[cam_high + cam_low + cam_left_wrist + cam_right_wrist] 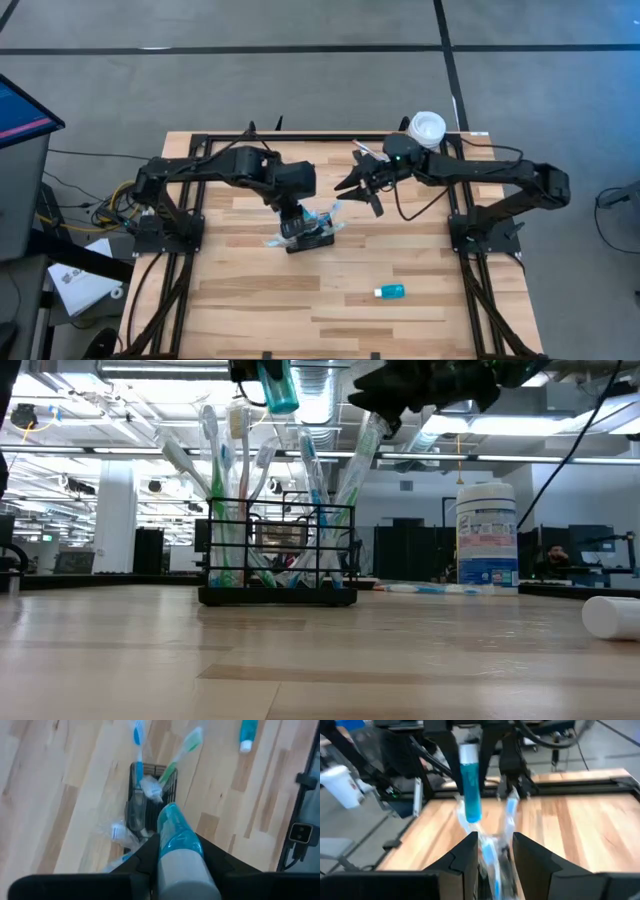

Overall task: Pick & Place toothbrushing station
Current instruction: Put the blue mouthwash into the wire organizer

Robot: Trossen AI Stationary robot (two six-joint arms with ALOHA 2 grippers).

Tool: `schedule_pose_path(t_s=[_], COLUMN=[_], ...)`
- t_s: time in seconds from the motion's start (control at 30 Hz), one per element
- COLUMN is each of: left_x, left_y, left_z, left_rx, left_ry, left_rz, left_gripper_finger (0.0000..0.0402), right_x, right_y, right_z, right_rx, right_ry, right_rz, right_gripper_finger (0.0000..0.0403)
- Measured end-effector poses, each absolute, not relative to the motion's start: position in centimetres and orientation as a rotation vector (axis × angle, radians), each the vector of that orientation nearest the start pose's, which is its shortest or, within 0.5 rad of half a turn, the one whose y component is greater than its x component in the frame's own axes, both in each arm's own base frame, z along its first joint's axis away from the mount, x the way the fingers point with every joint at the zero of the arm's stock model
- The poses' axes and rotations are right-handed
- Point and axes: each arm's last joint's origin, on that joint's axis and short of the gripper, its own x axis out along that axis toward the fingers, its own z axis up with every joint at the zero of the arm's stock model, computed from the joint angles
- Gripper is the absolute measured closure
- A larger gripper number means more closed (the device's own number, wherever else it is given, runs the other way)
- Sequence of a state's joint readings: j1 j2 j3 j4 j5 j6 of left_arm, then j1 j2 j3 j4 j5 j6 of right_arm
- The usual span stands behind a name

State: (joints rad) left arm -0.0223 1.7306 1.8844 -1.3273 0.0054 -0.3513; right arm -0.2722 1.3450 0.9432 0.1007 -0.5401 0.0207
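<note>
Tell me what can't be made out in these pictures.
- Black wire-mesh holder: its compartments, high view, covered by the left gripper.
- White round canister's label text: low view, too small.
- What the right gripper holds: right wrist view, blurred.
- White object: low view, cut off by the picture's edge.

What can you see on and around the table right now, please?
wire-mesh holder: one, black, mid-table
toothbrushes: several, white, green, blue, standing in the holder
held tube: one, teal, above the holder
lying tube: one, teal with white cap, near table edge
canister: one, white, far right corner
table: one, pale wood
left gripper: black, gripping the held tube
right gripper: black, just right of the holder
</note>
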Motion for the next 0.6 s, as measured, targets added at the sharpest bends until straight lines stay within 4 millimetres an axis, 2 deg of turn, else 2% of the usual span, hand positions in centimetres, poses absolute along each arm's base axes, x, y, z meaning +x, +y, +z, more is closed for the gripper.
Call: schedule_pose_path(t_s=[0.33,0.6], left_x=[36.0,37.3], left_y=[-0.9,-0.9], left_z=[33.1,30.9], left_rx=[-0.314,-0.285], left_ry=[1.322,1.391], left_rz=[0.169,0.193], left_gripper_finger=[0.0327,0.0327], right_x=[27.2,26.9], right_y=[-6.2,-6.2], right_z=[29.7,29.5], right_rx=[0.109,0.1], right_ry=[0.374,0.411], right_rz=[0.194,0.183], right_gripper_finger=[0.029,0.029])
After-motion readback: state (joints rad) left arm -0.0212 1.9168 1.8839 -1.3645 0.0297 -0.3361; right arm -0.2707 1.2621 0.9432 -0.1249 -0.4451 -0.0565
